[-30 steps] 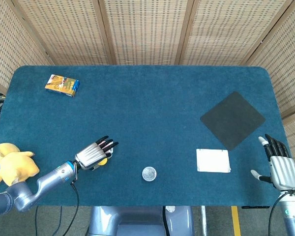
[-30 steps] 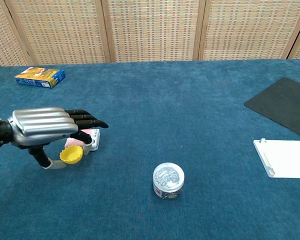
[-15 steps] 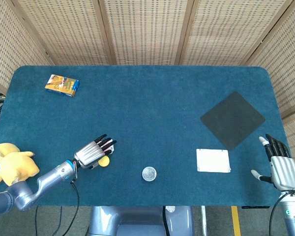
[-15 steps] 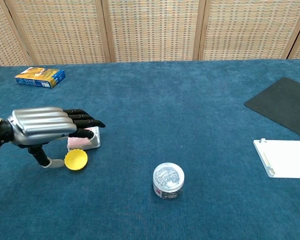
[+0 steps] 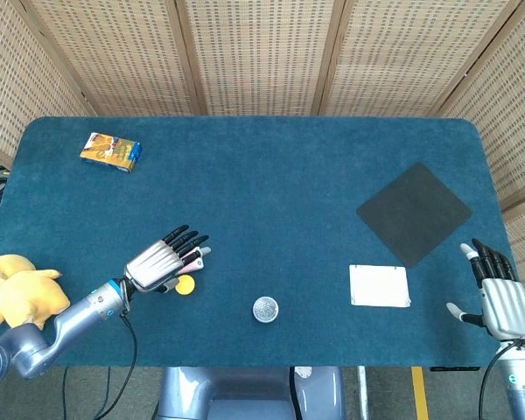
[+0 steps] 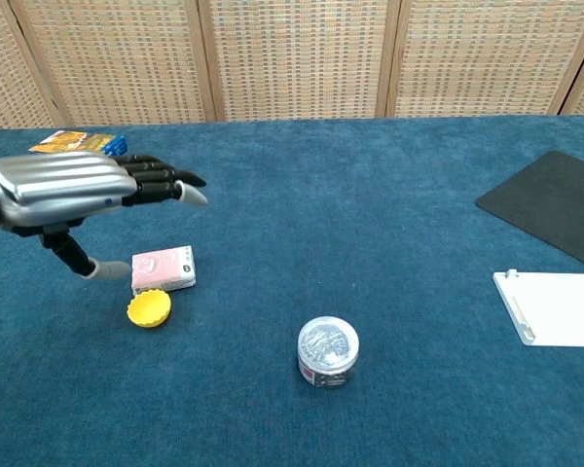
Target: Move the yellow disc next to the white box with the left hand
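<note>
While the left hand lifts: disc already down on the cloth.
Tin (image 6: pixel 328 351): nearest, silver lid, its print too small to read.
Yellow disc (image 6: pixel 149 308): flat, touching the white box's front corner; open blue table (image 6: pixel 389 195) to its right.
White box (image 6: pixel 164 269): pink-and-white label, unreadable.
Left hand (image 6: pixel 63 188): released, fingers spread, holding nothing — risen clear since half a second ago.
Right hand (image 5: pixel 499 296): fingers apart, empty, over the table's right edge.
Far left: orange-blue carton (image 6: pixel 78 143), lettering illegible.
</note>
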Controlling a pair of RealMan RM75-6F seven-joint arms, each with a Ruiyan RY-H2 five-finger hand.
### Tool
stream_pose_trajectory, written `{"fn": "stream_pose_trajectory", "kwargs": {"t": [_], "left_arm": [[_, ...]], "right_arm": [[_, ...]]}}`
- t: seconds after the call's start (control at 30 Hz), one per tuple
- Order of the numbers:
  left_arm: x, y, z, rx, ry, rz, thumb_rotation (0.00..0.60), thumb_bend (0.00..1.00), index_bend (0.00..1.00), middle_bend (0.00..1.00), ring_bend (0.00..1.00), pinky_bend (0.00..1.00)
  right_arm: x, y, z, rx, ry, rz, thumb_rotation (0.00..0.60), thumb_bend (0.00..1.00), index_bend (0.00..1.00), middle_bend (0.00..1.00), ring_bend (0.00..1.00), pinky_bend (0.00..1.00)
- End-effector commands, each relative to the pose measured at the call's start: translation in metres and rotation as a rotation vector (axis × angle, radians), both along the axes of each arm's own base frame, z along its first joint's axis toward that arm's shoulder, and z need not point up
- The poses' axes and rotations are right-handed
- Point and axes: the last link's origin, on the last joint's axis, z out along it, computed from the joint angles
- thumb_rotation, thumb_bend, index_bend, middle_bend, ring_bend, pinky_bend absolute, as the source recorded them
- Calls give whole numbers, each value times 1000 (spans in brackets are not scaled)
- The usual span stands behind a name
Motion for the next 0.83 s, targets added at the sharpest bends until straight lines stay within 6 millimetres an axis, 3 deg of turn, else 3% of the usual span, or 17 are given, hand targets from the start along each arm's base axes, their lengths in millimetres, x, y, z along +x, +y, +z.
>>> {"fn": "stream_pose_trajectory", "kwargs": {"t": [0.03,0.2,0.37,0.7,0.83], "left_arm": [[7,0,21,44,-84,22,600,327,70,0,0,0],[6,-11,45,135,-188,107,600,324,23,0,0,0],[-14,-42,69,357,-215,200,600,322,0,0,0,0],[-51,-101,78,481,-245,428,600,307,0,0,0,0],[-75,-132,84,540,-205,538,600,307,0,0,0,0]], "right_arm": [[0,0,0,0,0,2,600,0,77,0,0,61],[0,0,0,4,4,-1,600,0,76,0,0,61],[1,1,-1,10,11,0,600,0,76,0,0,60],[8,4,-5,18,23,29,600,0,76,0,0,61],[13,6,-8,29,39,51,600,0,76,0,0,61]]}}
